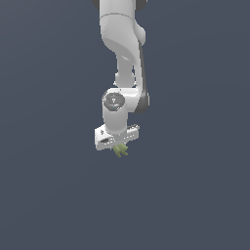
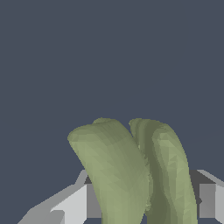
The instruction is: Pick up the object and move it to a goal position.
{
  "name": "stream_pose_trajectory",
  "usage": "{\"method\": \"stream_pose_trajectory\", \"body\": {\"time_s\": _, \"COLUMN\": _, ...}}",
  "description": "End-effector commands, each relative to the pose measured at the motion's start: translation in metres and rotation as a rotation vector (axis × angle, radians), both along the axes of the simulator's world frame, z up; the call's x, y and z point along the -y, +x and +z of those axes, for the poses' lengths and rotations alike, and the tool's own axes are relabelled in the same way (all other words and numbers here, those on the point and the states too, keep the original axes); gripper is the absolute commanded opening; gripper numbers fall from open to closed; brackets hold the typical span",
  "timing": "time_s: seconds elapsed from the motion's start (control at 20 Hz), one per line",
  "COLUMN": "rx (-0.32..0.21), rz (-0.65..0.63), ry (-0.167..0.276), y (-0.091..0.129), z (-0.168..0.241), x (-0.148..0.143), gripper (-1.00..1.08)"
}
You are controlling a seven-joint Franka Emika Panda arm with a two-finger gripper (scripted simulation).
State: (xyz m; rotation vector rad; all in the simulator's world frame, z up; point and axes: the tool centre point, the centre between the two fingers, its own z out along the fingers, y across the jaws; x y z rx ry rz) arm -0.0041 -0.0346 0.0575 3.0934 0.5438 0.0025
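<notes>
The object (image 1: pixel 120 150) is a small olive-green bunch of curved, banana-like pieces. In the exterior view it hangs just under my white gripper (image 1: pixel 118 146), near the middle of the picture. The gripper is shut on it, with only the pointed tips showing below the hand. In the wrist view the object (image 2: pixel 131 170) fills the lower middle as two thick green lobes, with my grey and white fingers (image 2: pixel 74 205) on either side of it. The fingertips themselves are hidden behind the bunch.
The white arm (image 1: pixel 122 44) comes down from the top of the exterior view. Everything around it is a plain dark blue-grey ground (image 1: pixel 49 195). No other objects or edges show.
</notes>
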Motion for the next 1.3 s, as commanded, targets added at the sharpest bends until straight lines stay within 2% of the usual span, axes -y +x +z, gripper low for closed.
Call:
{"method": "stream_pose_trajectory", "body": {"time_s": 0.0, "rx": -0.002, "rz": 0.001, "ry": 0.001, "y": -0.001, "z": -0.001, "x": -0.001, "gripper": -1.0}}
{"method": "stream_pose_trajectory", "body": {"time_s": 0.6, "rx": 0.0, "rz": 0.0, "ry": 0.0, "y": 0.012, "z": 0.024, "x": 0.008, "gripper": -1.0}}
{"method": "stream_pose_trajectory", "body": {"time_s": 1.25, "rx": -0.001, "rz": 0.001, "ry": 0.001, "y": 0.06, "z": 0.112, "x": 0.041, "gripper": -1.0}}
